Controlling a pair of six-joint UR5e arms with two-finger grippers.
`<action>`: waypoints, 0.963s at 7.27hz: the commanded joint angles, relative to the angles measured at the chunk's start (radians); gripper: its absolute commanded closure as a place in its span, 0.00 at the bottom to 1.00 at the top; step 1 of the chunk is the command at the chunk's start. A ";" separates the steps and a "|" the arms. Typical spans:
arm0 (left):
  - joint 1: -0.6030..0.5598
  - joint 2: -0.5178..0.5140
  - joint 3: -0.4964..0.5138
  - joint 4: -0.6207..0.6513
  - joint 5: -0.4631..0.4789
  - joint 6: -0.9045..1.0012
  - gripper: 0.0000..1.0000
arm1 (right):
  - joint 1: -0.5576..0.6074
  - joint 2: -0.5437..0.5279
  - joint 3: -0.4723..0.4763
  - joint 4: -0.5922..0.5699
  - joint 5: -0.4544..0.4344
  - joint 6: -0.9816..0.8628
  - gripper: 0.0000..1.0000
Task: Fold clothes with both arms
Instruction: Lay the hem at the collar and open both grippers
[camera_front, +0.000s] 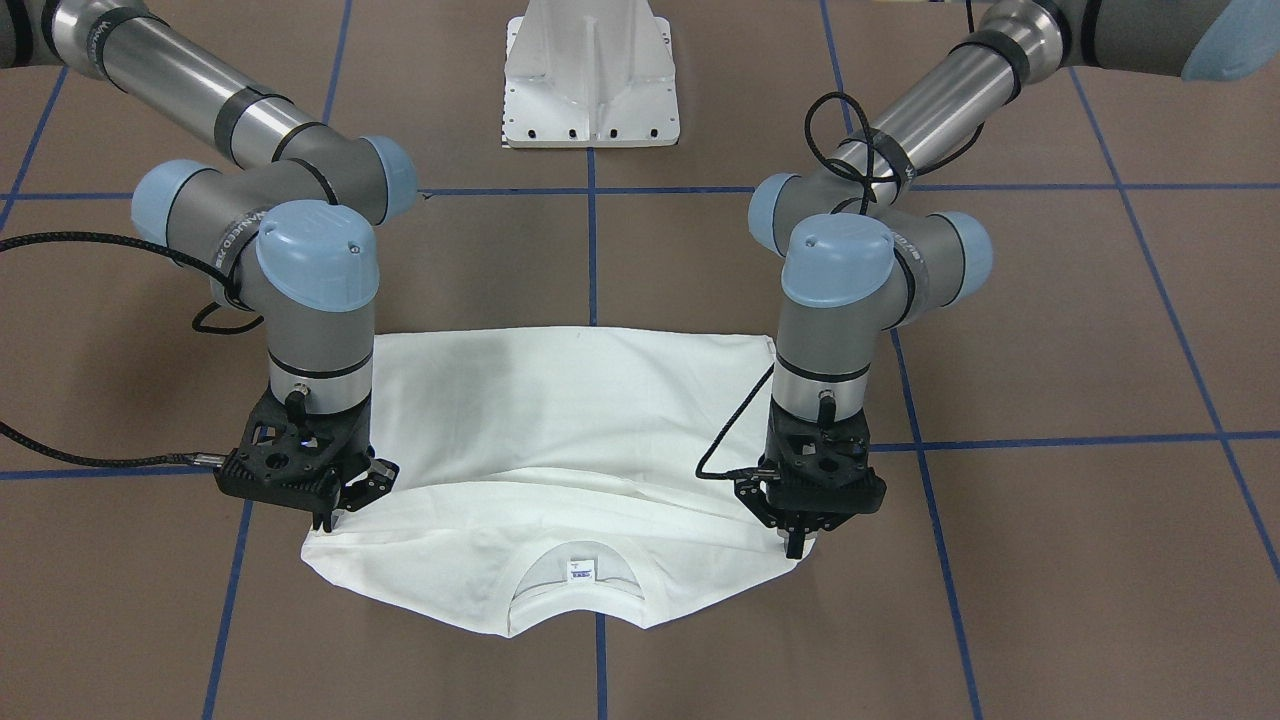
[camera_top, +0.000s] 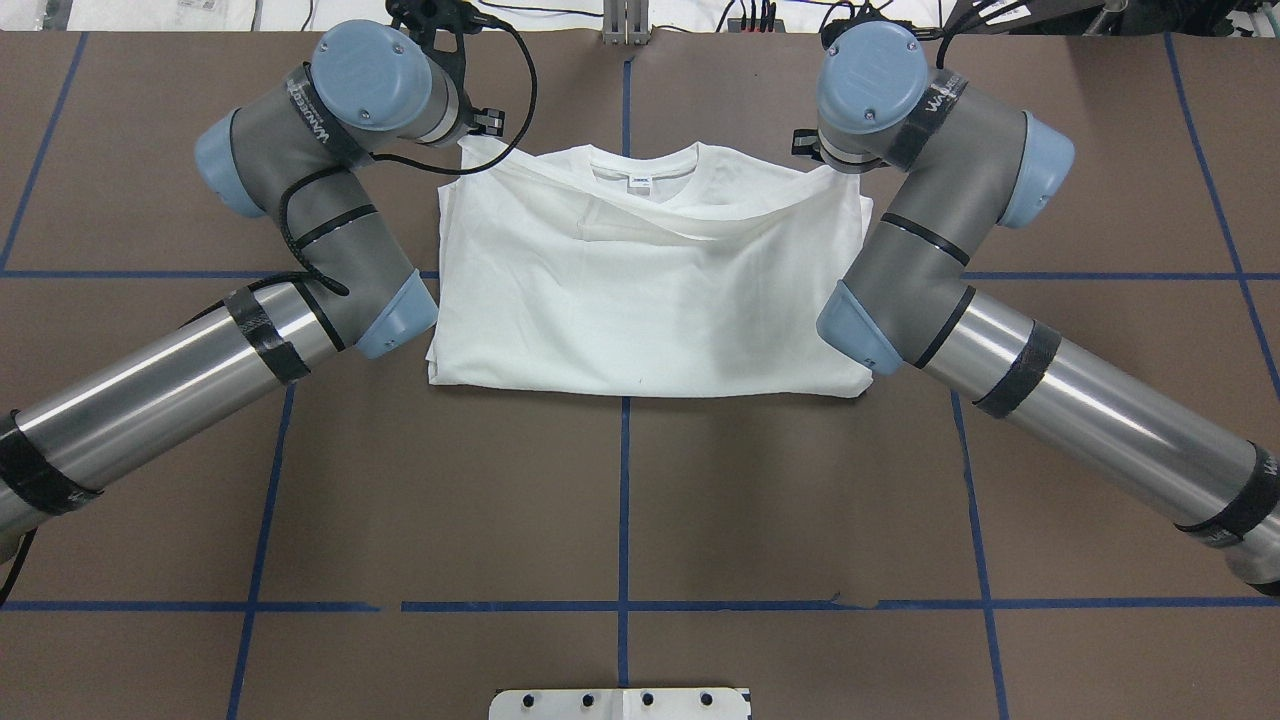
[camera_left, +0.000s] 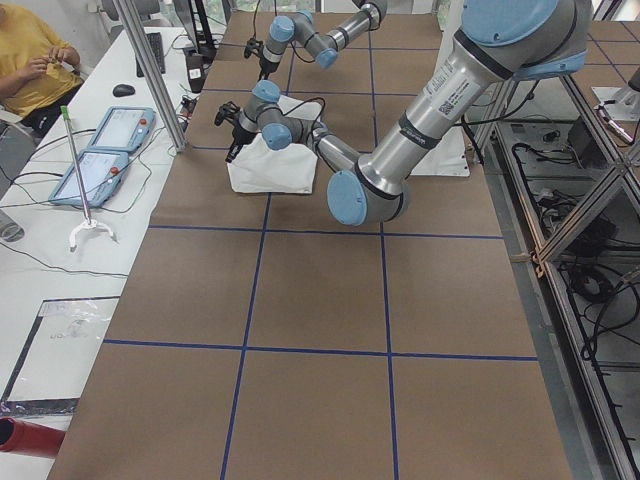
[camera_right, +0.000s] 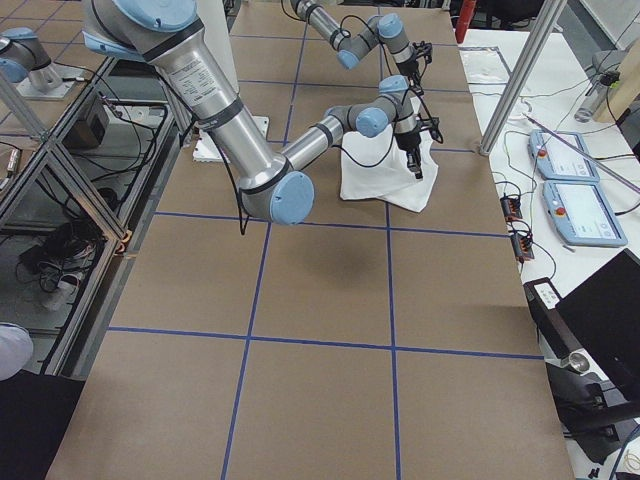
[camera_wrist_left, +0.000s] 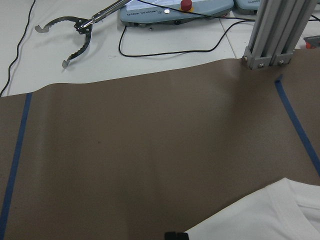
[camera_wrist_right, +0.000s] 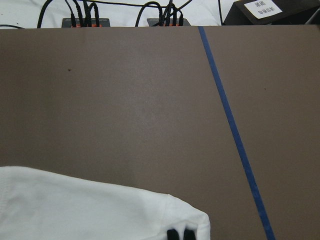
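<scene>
T-shirt (camera_front: 560, 420) of soft white cloth, spread as rough rectangle on matte brown table (camera_front: 1050, 330), ribbed round collar (camera_front: 577, 550) set between left gripper (camera_front: 797, 545) and right gripper (camera_front: 328, 518), each shoulder corner pinched in closed black jaws.

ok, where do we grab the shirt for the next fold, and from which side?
Probably the two shoulder corners beside the collar, one per tool, from straight above. The shirt is held up at the shoulder end, so those corners are the free edges to pinch. The left tool and right tool sit there now, apparently pinching the top layer, which sags between them.
</scene>
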 joint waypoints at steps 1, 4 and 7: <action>-0.018 -0.001 0.010 -0.001 0.001 0.015 1.00 | 0.009 0.001 -0.005 0.005 -0.002 -0.014 1.00; -0.021 0.000 0.019 -0.003 0.000 0.022 1.00 | 0.020 0.005 -0.019 0.007 -0.003 -0.019 1.00; -0.033 0.048 -0.010 -0.123 -0.029 0.121 0.00 | 0.040 0.020 -0.017 0.007 0.015 -0.080 0.00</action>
